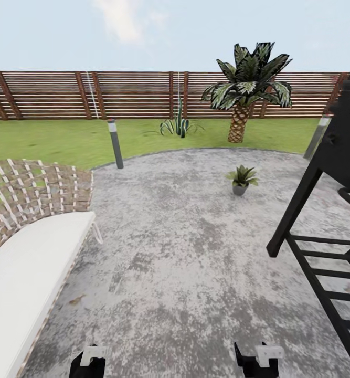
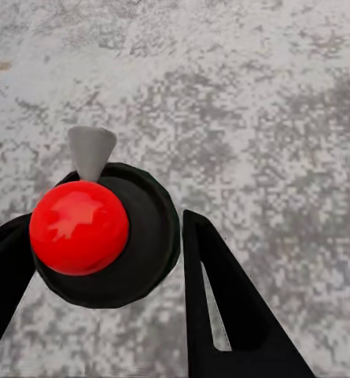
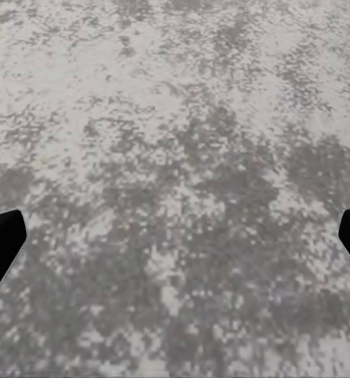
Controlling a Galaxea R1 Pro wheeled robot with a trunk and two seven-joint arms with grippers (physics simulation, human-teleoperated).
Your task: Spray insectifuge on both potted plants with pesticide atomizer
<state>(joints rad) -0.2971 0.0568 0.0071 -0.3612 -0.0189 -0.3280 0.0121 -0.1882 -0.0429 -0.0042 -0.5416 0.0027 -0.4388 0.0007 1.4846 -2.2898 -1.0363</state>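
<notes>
The left gripper [image 2: 104,260] hangs low over the grey paving, its dark fingers [image 2: 222,307] spread either side of a black round base with a red ball [image 2: 79,227] and a grey cone; whether they are gripping it I cannot tell. The right gripper [image 3: 175,236] is released, its fingertips [image 3: 1,236] set wide apart with bare patio between them.

Both grippers sit at the near edge of the round patio [image 1: 195,273]. The one potted plant [image 1: 241,180] in sight stands far ahead and slightly right, in a small grey pot, so the right arm looks the nearer. The pesticide atomizer is visible here, seen from above between the left fingers; it does not have to be found first.

Near left lies a woven lounger [image 1: 33,247] with a white cushion. On the right a black slatted frame [image 1: 321,262] crowds that side and could catch the right arm. Farther off stand a bollard lamp [image 1: 115,143], a palm [image 1: 246,89] and the wooden fence [image 1: 133,94].
</notes>
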